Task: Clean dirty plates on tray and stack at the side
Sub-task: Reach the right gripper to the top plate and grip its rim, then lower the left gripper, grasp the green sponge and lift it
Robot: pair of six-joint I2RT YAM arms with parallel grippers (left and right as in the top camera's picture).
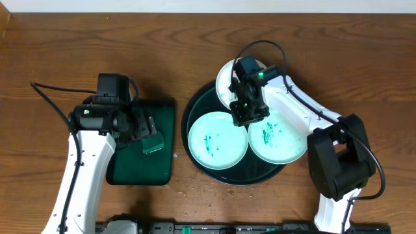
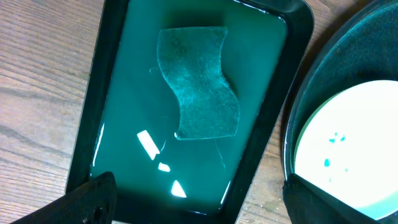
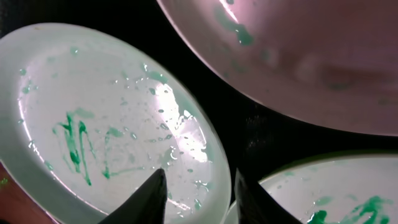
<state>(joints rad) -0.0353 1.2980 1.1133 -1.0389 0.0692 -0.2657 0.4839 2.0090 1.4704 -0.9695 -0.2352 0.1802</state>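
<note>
Three white plates smeared with teal lie on the round dark tray: one front left, one right, and one at the back over the rim. My right gripper is low between them. In the right wrist view it is open and straddles the front-left plate's rim, one finger over the plate face and the other outside the edge, beside the right plate. The back plate fills the top. My left gripper hangs open and holds nothing.
A rectangular dark green tray lies left of the round tray and holds shallow liquid and a teal sponge. My left gripper hovers over its middle. The round tray's rim lies close on the right.
</note>
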